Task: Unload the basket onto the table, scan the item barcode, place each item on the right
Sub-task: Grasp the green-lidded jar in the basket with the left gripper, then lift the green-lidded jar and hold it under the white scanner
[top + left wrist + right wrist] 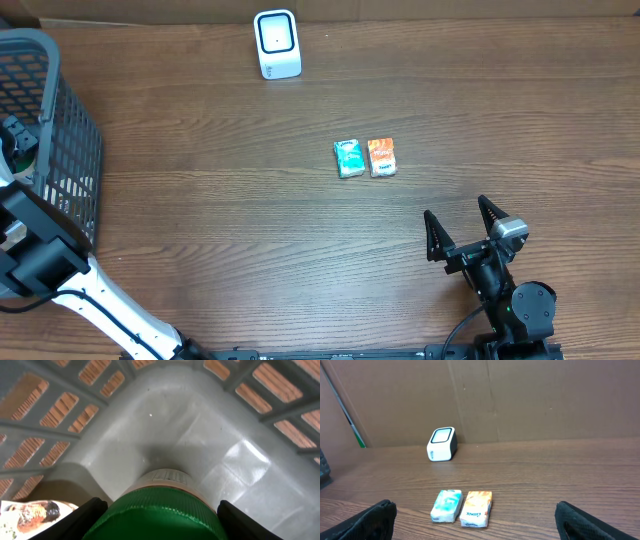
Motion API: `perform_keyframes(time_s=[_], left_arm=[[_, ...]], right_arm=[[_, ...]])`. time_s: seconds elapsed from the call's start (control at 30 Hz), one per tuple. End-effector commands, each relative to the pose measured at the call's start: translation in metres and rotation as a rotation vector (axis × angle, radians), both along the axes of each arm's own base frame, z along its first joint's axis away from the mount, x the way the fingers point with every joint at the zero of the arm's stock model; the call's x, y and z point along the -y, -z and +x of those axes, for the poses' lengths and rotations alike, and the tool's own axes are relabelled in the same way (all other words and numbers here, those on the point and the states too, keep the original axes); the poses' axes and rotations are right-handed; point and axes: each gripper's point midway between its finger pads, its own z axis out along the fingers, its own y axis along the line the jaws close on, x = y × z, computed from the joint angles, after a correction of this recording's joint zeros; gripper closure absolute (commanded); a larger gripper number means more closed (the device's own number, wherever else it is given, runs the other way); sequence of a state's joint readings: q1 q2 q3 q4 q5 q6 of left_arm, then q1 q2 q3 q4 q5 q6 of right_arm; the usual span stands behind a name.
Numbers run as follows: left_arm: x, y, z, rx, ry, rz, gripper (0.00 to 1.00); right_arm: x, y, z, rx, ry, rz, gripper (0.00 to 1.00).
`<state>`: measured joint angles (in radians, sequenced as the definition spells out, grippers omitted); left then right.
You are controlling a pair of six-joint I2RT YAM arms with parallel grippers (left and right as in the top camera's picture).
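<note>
Inside the grey basket (pixel 62 135) at the table's (pixel 250 250) left edge, a green-capped container (pixel 162 515) sits squarely between the two fingers (pixel 87 520) of the left gripper (pixel 161 505), its ribbed cap filling the gap from one dark pad to the other. The pads stand just beside the cap on either side, gripping it. The container is in a corner of the basket, near a printed packet (pixel 30 515) lying to one side. The left arm (pixel 110 305) stretches from the near edge of the table up to the basket, its wrist camera looking at the basket floor. On the opposite side, the right gripper (pixel 456 208) is raised near the table's front with its fingers spread wide and nothing between them, pointed toward a teal pack (pixel 348 158) and an orange pack (pixel 382 157) lying side by side mid-table, with the white scanner (pixel 277 45) upright by the far edge.
</note>
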<state>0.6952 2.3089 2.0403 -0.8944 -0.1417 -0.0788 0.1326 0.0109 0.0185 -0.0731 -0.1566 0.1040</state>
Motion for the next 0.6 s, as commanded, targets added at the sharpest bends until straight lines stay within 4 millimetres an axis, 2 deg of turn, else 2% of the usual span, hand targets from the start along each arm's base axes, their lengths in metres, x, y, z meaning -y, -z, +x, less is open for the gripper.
perform_keyframes(time_s=[0.0, 0.17, 0.2, 0.4, 0.57], left_arm=[[0.007, -0.002, 0.004, 0.018, 0.004, -0.04, 0.44], [0.008, -0.049, 0.006, 0.084, -0.023, -0.014, 0.45], [0.009, -0.068, 0.006, 0.116, -0.032, -0.008, 0.45], [0.023, -0.152, 0.005, 0.277, -0.054, 0.015, 0.45], [0.044, -0.239, -0.002, 0.458, -0.009, 0.08, 0.44]], right_arm=[[0.0, 0.003, 0.0, 0.0, 0.001, 0.001, 0.0], [0.0, 0.003, 0.0, 0.001, 0.001, 0.001, 0.0], [0.0, 0.003, 0.0, 0.001, 0.001, 0.001, 0.0], [0.0, 0.003, 0.0, 0.001, 0.001, 0.001, 0.0], [0.0, 0.003, 0.0, 0.001, 0.001, 0.001, 0.0]])
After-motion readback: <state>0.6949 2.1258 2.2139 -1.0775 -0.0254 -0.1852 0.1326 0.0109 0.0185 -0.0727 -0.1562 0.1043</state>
